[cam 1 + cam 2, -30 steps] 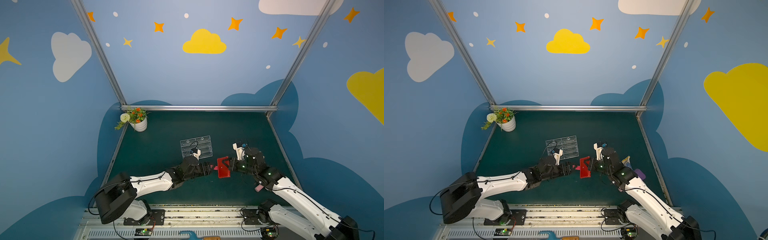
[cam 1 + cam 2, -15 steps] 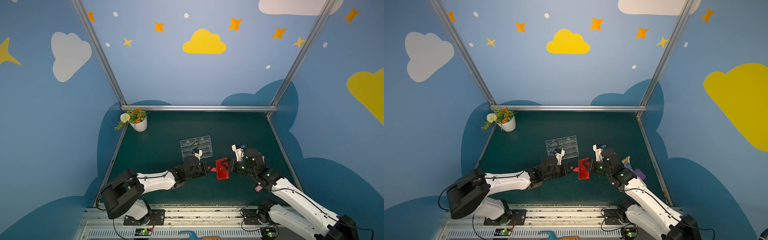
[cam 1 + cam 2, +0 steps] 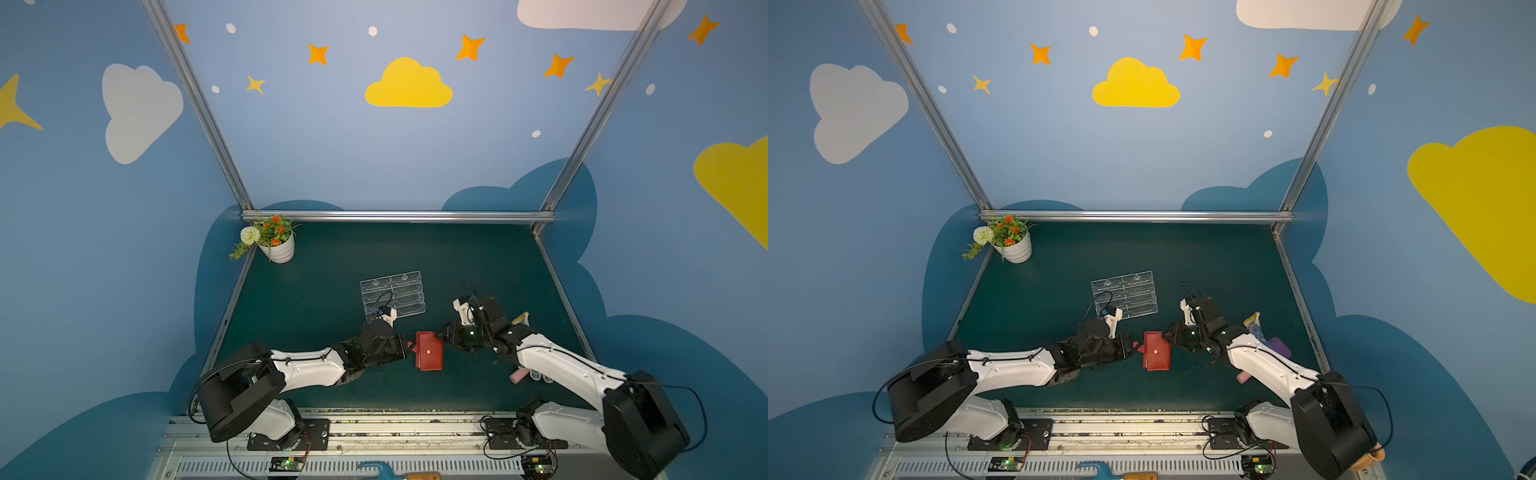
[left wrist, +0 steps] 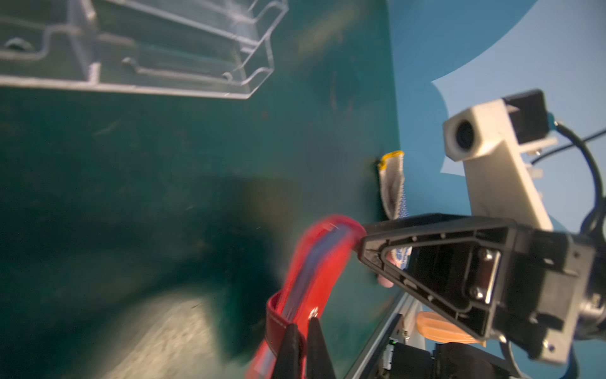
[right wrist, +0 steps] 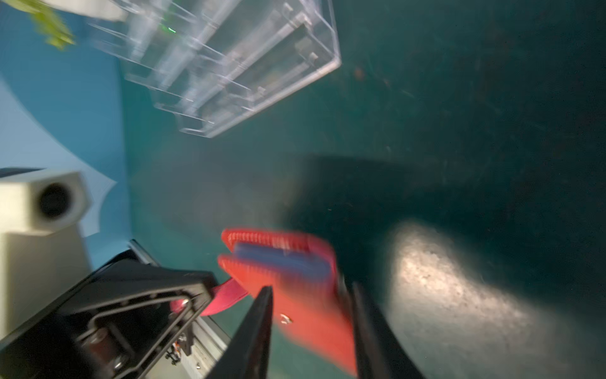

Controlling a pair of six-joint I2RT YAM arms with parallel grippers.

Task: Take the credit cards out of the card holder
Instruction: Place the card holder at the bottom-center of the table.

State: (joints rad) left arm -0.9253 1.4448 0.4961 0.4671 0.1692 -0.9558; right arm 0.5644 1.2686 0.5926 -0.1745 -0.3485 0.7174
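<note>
The red card holder (image 3: 429, 356) (image 3: 1156, 351) sits low over the green mat between both arms, its cover and metal snap facing up. My left gripper (image 3: 409, 347) (image 4: 303, 323) is shut on the holder's pinkish-red snap tab (image 4: 273, 320). My right gripper (image 3: 440, 336) (image 5: 311, 288) is open, its jaws standing apart on either side of the holder's far corner (image 5: 295, 272). Grey-blue sleeve pages (image 4: 319, 249) show between the red covers. The credit cards are hidden.
A clear acrylic tiered stand (image 3: 392, 295) lies on the mat just behind the grippers. A white flower pot (image 3: 276, 245) stands at the back left corner. Small cloth items, one yellow-tipped (image 3: 520, 319), one pink (image 3: 519, 376), lie under the right arm.
My left gripper has closed on the snap tab. My right gripper's jaws have parted from the card holder, which now lies flatter and lower than before.
</note>
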